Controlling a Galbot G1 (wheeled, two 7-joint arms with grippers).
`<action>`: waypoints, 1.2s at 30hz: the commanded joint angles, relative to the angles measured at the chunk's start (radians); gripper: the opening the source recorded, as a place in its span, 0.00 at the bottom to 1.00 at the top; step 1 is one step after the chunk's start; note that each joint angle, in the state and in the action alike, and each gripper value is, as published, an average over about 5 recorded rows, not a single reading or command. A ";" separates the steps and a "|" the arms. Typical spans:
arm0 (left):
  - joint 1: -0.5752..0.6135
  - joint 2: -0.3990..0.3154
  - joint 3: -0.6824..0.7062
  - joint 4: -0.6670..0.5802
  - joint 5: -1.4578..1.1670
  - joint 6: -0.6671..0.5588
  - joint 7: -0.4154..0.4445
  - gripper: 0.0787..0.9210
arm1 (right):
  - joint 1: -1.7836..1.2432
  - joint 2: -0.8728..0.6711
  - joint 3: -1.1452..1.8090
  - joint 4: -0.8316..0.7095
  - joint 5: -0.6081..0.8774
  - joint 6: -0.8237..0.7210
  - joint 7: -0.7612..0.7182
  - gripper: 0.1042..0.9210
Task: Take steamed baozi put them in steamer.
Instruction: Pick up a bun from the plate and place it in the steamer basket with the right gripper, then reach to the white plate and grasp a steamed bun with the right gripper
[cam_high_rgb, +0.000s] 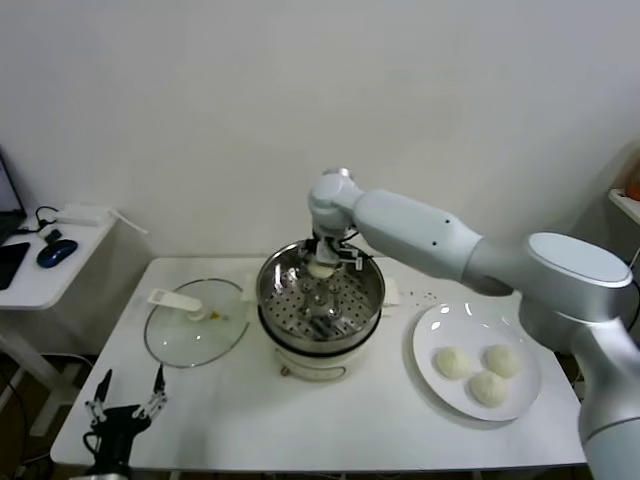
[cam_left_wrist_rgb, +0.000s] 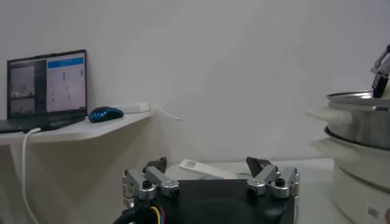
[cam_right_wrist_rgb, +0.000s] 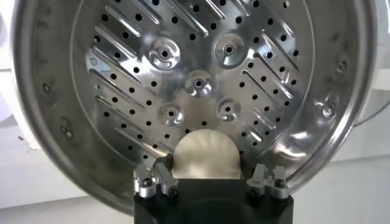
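Placement is under way: right tool, fingers partly closed round one bun, hangs over the steamer floor — lower it flat before letting go. Three buns wait on the plate, right. Left tool idles open, near-left desk corner.

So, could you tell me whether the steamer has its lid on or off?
Off. The steamer is open, its perforated floor bare, and the glass lid lies flat on the table on its left.

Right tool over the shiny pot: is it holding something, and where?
Yes. The right tool grips one baozi by its two sides, over the steamer. The left tool holds nothing.
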 joint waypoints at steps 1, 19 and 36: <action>0.008 0.001 -0.001 0.002 -0.007 -0.002 -0.004 0.88 | -0.031 0.018 0.013 -0.036 -0.050 0.015 0.002 0.76; 0.006 -0.001 0.000 0.004 -0.007 0.002 -0.008 0.88 | -0.045 0.029 0.019 -0.063 -0.026 0.018 0.003 0.87; 0.007 -0.005 0.002 -0.006 -0.008 0.008 -0.011 0.88 | 0.241 -0.193 -0.163 0.160 0.489 -0.106 -0.101 0.88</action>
